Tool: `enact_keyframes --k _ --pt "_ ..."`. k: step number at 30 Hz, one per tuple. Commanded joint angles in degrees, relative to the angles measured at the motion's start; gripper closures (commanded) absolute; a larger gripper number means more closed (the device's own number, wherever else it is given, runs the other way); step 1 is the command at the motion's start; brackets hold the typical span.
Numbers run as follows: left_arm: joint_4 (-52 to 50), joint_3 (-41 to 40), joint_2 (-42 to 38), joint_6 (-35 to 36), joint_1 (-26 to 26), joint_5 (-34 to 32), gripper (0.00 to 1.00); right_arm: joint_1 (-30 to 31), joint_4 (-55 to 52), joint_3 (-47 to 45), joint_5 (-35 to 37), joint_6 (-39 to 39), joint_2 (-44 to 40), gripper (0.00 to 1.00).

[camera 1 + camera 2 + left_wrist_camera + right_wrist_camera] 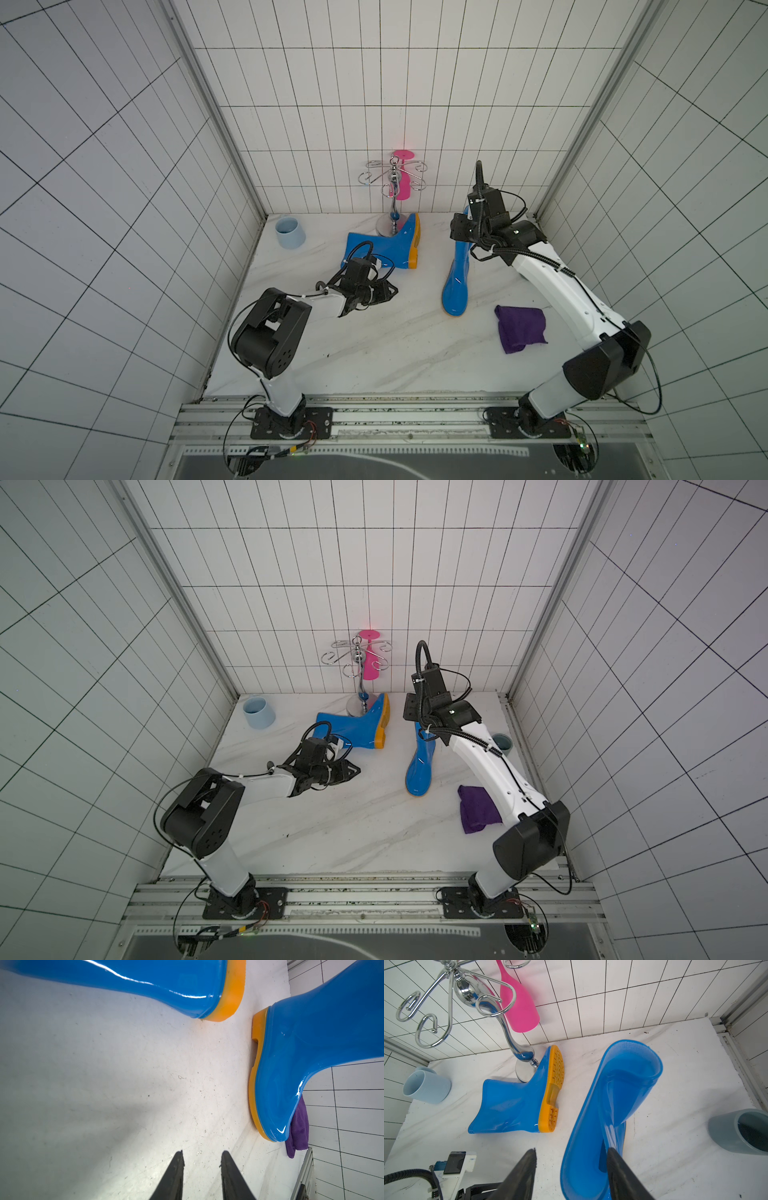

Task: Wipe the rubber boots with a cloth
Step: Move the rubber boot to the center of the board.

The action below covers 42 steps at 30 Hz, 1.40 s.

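Note:
Two glossy blue rubber boots with orange soles are on the white table. One boot lies on its side against a chrome stand, sole facing right. The other boot stands upright, toe toward me. The purple cloth lies crumpled just right of its toe, held by neither gripper. My right gripper hovers open over the upright boot's shaft opening. One finger is over the opening, the other stands clear of the shaft wall. My left gripper is open and empty, low over bare table beside the lying boot.
A chrome hook stand with a pink glass hanging on it stands at the back wall. A light-blue cup sits at the back left, a grey cup by the right wall. Tiled walls enclose three sides.

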Motion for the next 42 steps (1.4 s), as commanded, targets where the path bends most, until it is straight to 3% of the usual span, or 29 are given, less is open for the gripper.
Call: enact_keyframes --k 1,11,19,26,42 --pt "0.6 -0.8 -0.6 1.2 0.7 1.0 0.68 2.2 -7.6 10.6 5.8 0.5 4.7 0.45" --pt "2.3 -2.3 -0.4 1.0 1.8 2.3 0.68 5.2 -15.1 18.0 16.9 1.4 11.6 0.48" --pt "4.0 -2.3 1.0 0.3 1.9 3.4 0.68 7.5 -10.7 17.5 20.6 -1.7 8.6 0.47" --pt "4.4 -2.4 0.9 0.0 2.0 3.6 0.68 9.3 -15.2 24.4 24.3 -2.8 11.6 0.47" --pt "4.8 -2.5 1.7 -0.1 2.2 4.1 0.68 8.3 -21.0 26.2 27.9 -0.7 14.2 0.45"
